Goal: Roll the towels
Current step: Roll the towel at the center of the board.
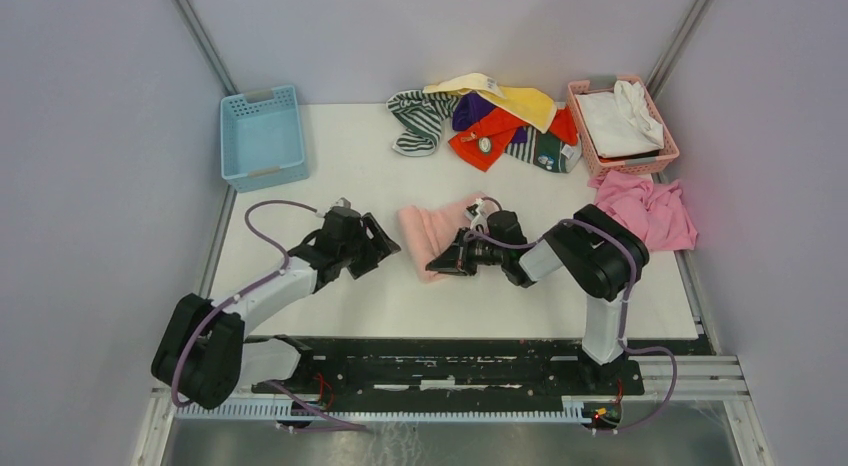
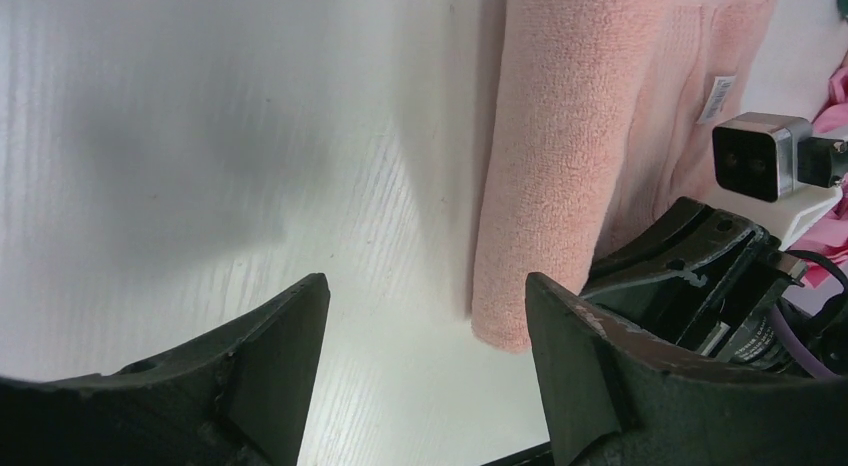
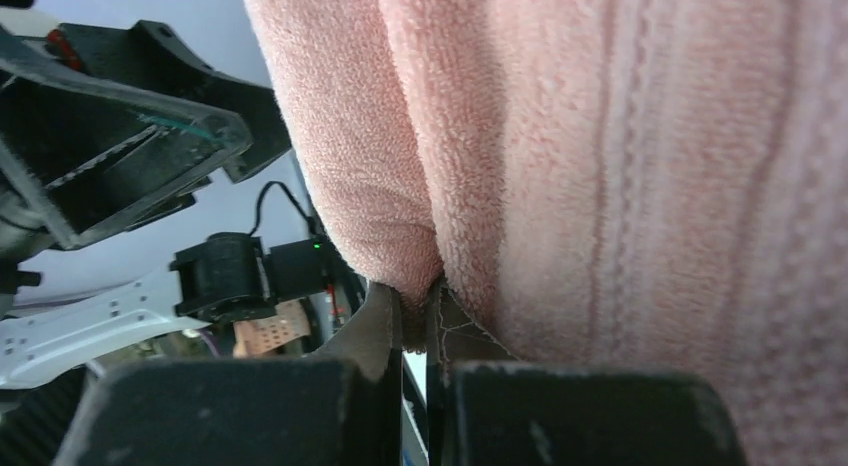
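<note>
- Near the middle of the table (image 1: 340, 186), the light pink towel (image 1: 432, 232) lay partly rolled, with the thick roll along its left side and a flatter part with a small tag (image 2: 717, 96) to the right.
- Your right gripper (image 3: 420, 306) was clenched on the towel's near end, with terry pinched between its two fingers.
- Your left gripper (image 2: 425, 316) sat just left of the roll, spread wide and grasping nothing, over bare tabletop.
- At the far edge, you had a heap of towels: a striped towel (image 1: 415, 121), a yellow towel (image 1: 510, 96), a purple towel (image 1: 470, 111), an orange-red towel (image 1: 485, 141) and a dark green towel (image 1: 545, 146).
- A blue basket (image 1: 233, 136) stood far left.
- A pink basket (image 1: 630, 166) far right held a white cloth (image 1: 615, 121).
- A bright pink cloth (image 1: 650, 211) lay crumpled just near of the pink basket.
</note>
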You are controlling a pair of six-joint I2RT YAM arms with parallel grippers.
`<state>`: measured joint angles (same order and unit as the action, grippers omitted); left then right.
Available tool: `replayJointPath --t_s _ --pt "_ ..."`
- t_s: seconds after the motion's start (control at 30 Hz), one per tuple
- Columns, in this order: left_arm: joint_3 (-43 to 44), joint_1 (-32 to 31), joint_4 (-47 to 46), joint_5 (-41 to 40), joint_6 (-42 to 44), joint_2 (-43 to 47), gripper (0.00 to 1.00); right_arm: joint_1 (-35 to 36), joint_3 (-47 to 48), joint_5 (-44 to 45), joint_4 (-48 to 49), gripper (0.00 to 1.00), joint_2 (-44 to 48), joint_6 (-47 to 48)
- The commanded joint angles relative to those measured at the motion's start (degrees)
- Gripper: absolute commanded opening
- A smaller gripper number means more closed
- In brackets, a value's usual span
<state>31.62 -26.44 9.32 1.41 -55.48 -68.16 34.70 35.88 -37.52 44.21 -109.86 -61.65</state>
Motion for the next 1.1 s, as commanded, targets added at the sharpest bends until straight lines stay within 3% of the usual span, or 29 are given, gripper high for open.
replayJointPath --t_s 0.0,0.3,0.53,0.63,0.77,0.93,1.07 --pt "5.8 0.1 -6.4 2.6 0.4 -5.8 0.79 -1.4 -3.6 -1.4 4.4 0.01 -5.0 -8.1" --pt "15.5 0.1 -12.6 4.6 2.7 -21.3 0.78 -1.8 -2.2 0.2 -9.3 0.0 -2.0 -2.7" --pt "19.6 -2.3 -10.7 2.8 3.9 -32.6 0.52 -1.8 -0.1 2.9 -20.2 0.05 2.4 3.5" --pt "20.9 -4.1 -7.9 -0.6 4.8 -35.2 0.43 -1.3 1.5 5.2 -27.7 0.12 6.2 8.3" --pt "22.9 -6.2 -1.9 -6.2 6.5 -36.7 0.36 1.4 5.9 12.4 -43.0 0.29 14.6 16.7" --pt "22.4 -7.0 5.0 -13.5 6.6 -34.0 0.34 8.2 14.8 29.0 -62.7 0.52 23.1 26.5" --pt "20.0 -7.1 7.6 -15.9 5.8 -29.5 0.34 15.0 21.1 39.5 -70.3 0.63 24.9 30.9"
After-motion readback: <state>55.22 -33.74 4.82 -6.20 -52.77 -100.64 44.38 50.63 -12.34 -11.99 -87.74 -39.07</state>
